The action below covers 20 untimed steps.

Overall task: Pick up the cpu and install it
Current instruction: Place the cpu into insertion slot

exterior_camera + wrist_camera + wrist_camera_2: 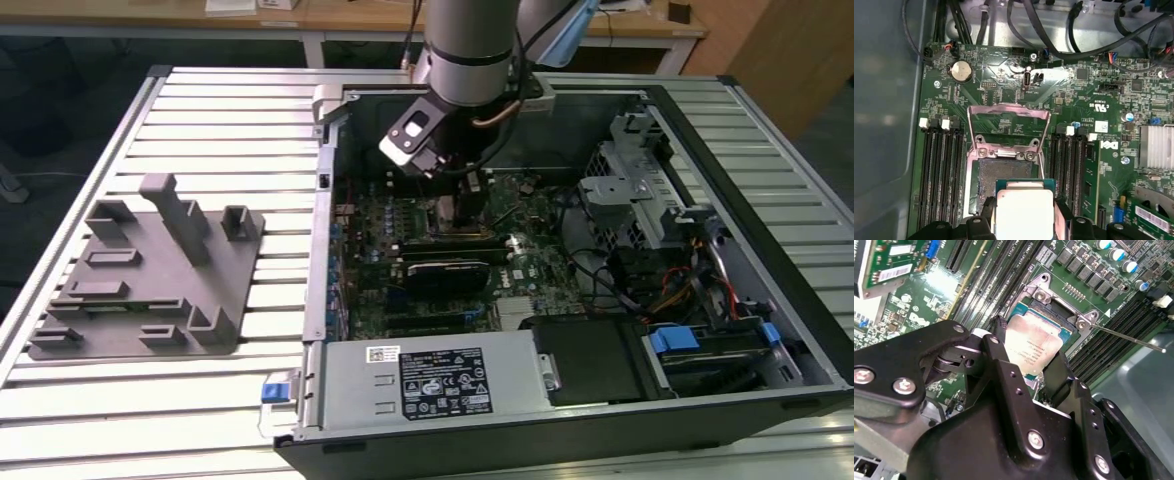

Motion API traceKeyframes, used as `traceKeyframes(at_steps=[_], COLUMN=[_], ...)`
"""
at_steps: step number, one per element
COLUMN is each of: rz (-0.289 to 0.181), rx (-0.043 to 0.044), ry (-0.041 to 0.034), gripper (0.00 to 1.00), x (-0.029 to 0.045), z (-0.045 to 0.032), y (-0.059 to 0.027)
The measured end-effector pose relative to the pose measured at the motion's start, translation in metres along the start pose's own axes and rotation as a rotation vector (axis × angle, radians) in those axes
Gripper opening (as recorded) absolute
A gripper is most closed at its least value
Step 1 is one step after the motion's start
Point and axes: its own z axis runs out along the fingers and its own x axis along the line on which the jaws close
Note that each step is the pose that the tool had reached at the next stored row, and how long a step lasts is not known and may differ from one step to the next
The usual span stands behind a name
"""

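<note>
Slatted grey metal forms the desk (214,100), which carries an open computer case (561,440) lying on its side, so the arm (467,40) can reach straight down to the socket (989,172). A grey fixture block (147,280) stands well apart from the socket, outside the case toward the exterior view's left. Around the socket spreads the green motherboard (1094,90). The socket's load plate (1009,108) is swung up, leaving the opening free from above. The claw (1024,220) is part open across the cpu (1024,212), with a finger on each of two opposite edges, so the chip stays flat and its metal top is uncovered. The cpu sits directly over the socket, though I cannot tell whether it rests in it. The exterior view gives the arm's reach into the case. The first wrist view shows the raised plate. The second wrist view shows the thin release lever (1129,335) beside the socket.
</note>
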Motion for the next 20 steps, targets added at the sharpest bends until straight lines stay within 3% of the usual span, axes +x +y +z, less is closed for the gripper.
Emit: traceKeyframes(at_steps=[20], rz=[0.010], rx=[0.0002], ry=[-0.0005], gripper=[0.54], x=[0.0102], z=[0.0221], y=[0.0005])
